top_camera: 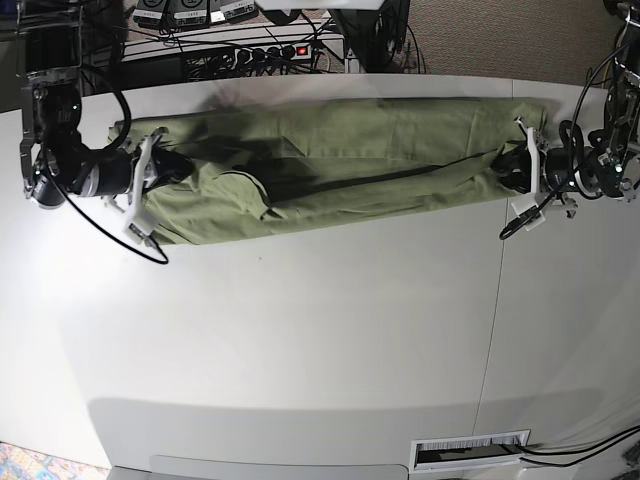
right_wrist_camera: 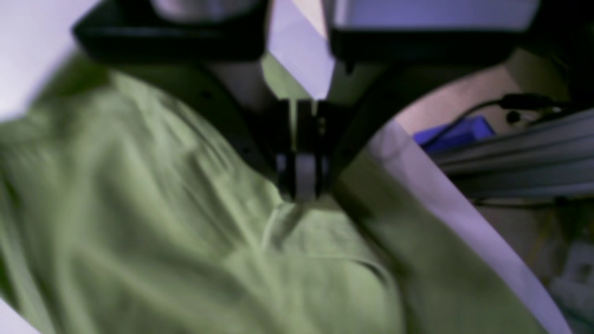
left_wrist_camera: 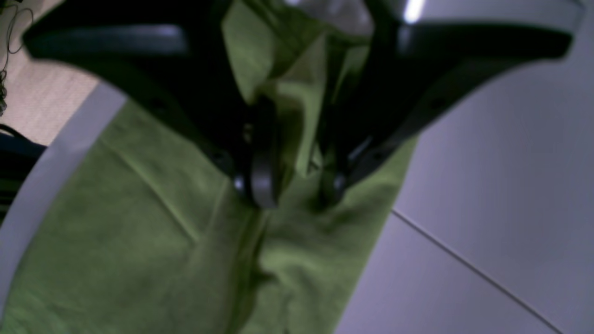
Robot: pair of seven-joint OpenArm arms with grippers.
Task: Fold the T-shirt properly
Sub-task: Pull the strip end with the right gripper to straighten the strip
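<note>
So the T-shirt was maybe halfway there: stretched into a long band across the upper part of the base view on the table, one lengthwise fold apparently in, still wrinkly, and I'd say the crosswise folds were all left to do. At the left edge of the frame, the right gripper was clamped tight on that end of the cloth, its jaws nearly together in the wrist view. Over at the right edge, the left gripper had fabric between its part-open fingers, not gripping the other end.
</note>
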